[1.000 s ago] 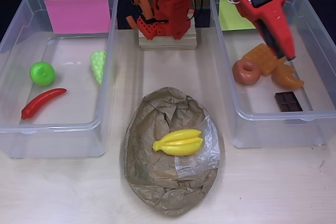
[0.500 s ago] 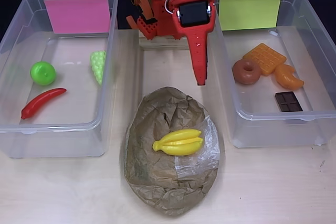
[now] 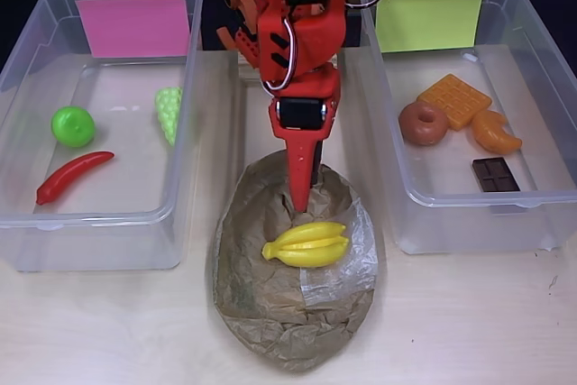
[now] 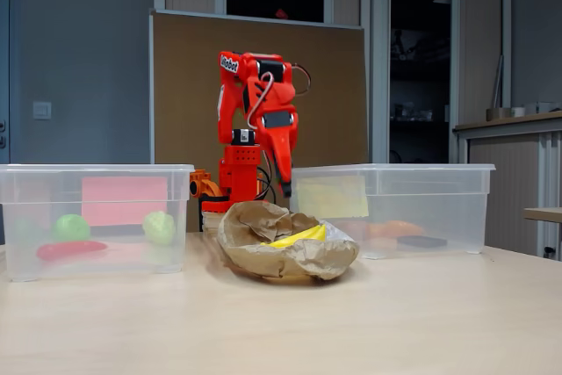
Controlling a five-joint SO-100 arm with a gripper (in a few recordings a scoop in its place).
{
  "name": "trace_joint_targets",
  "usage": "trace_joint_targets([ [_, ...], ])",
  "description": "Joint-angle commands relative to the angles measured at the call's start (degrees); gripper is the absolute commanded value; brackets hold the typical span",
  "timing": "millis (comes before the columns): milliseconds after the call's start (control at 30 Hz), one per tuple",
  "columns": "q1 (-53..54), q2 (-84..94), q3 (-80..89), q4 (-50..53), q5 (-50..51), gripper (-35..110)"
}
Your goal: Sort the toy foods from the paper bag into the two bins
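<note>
Left of the paper bag [image 3: 293,268], chili [image 3: 74,177], apple [image 3: 73,126] and grapes [image 3: 169,113] are seen in the pink-labelled bin [image 3: 99,223]. On the bag, the bananas [image 3: 306,244] are overhung by the pincer [image 3: 298,197], partly open. Right of it, pastries are held in the yellow-green-labelled bin [image 3: 478,218].
</note>
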Motion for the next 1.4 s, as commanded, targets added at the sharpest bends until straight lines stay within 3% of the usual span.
trace_joint_targets([
  [0, -0.7, -2.02, -1.67, -0.35, 0.88, 26],
  [1033, -6.15, -25.66, -14.33, -2.2, 4.22, 33],
  [1367, -3.78, -32.43, -22.85, -1.93, 1.14, 17],
])
